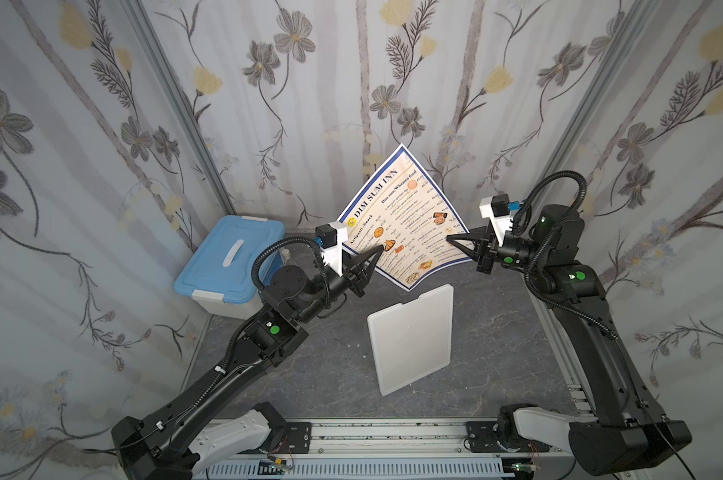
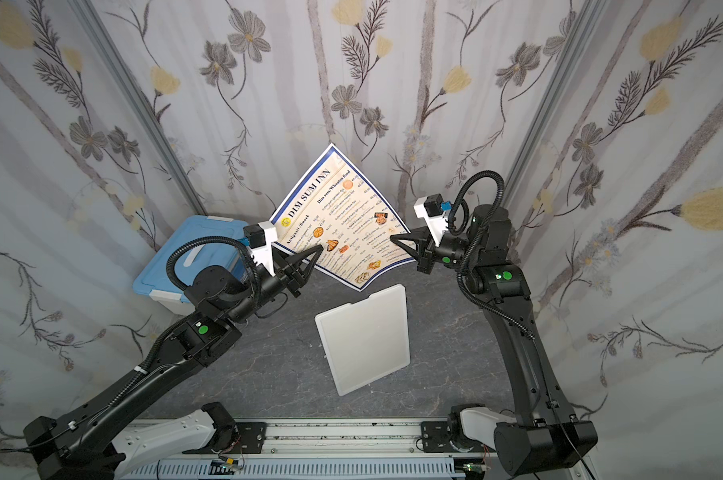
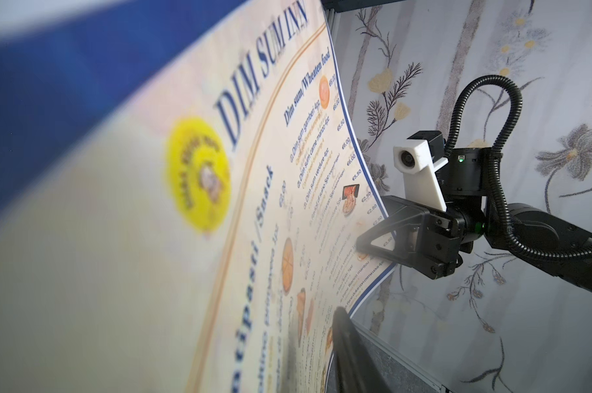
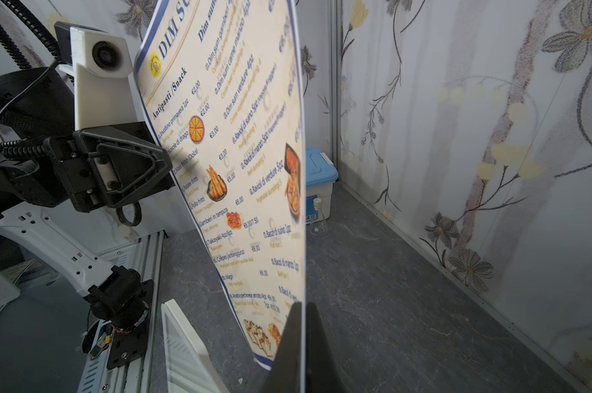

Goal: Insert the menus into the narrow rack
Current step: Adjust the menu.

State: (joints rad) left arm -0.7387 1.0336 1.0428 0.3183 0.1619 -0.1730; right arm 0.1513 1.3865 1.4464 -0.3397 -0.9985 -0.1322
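The right hand (image 1: 449,239) clamps the menu (image 1: 401,208) near the rack (image 1: 414,340); left hand (image 1: 379,248) (opposite edge): grip unclear.

from here i see the menu (image 1: 407,208) as glossy, smooth paper; the narrow rack (image 1: 411,338) looks like matt white plastic; my counter (image 1: 335,386) has a dull, stone-veined grey surface.

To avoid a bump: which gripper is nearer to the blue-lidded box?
Left. The left gripper is at the menu's left edge; the right gripper holds the menu, farther away.
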